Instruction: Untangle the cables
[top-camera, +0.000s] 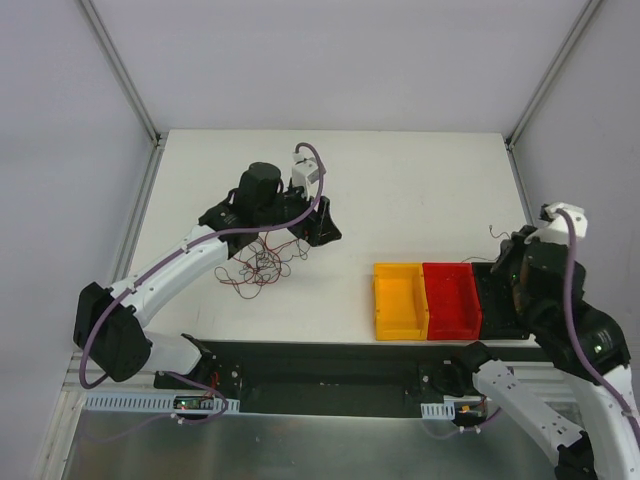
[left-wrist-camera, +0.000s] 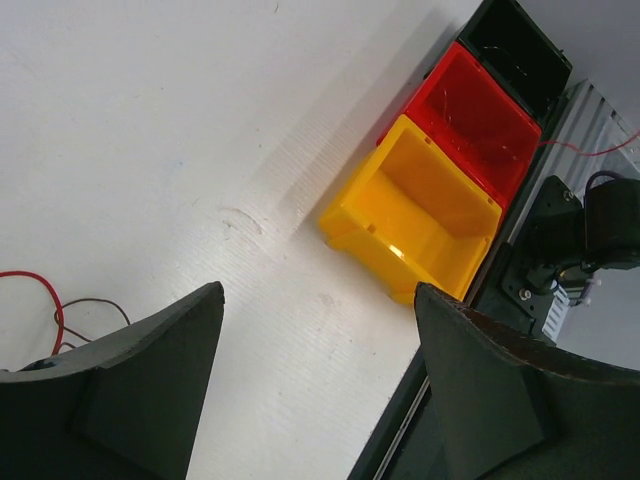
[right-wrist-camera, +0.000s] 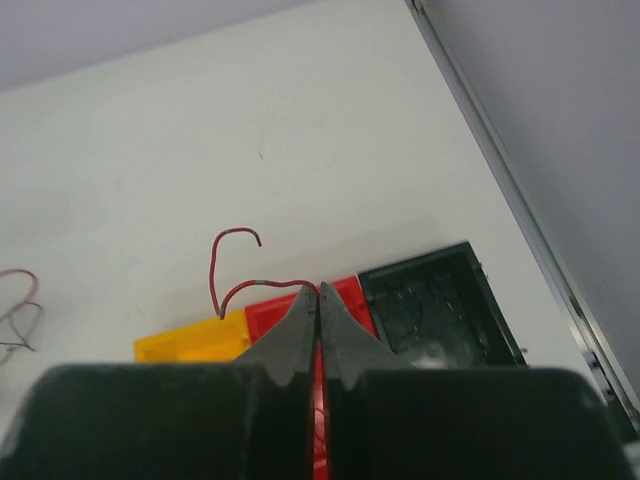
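**Right gripper clamped on one dark red cable; left gripper open beside the tangle**

Right gripper (right-wrist-camera: 316, 295): fingers pressed together. A dark red cable (right-wrist-camera: 232, 262) is pinched between them, and a red line runs down the seam between the pads. From the tips the cable arcs up and left, dips, then ends in a small hook. It hangs free of the table (top-camera: 420, 190). In the top view this gripper sits over the far edge of the black bin (top-camera: 497, 300), with a thin strand poking up just beyond it.

Left gripper (left-wrist-camera: 318, 300): jaws spread wide with nothing between them, only bare white table visible in the gap. A few strands, one red and one brownish, curl in at the left edge of its wrist view, just beside the left finger (left-wrist-camera: 150, 390). I cannot tell whether they touch it.

Cables (top-camera: 260, 265): a small scribbly tangle of dark red and brownish wire lying on the table, directly under the left arm's wrist and toward the near side. It is well apart from the bins.

Bins: yellow bin (top-camera: 400, 300), red bin (top-camera: 452, 298) and black bin stand touching in a row near the table's front edge, right of centre. A fine strand shows inside the red bin in the left wrist view.
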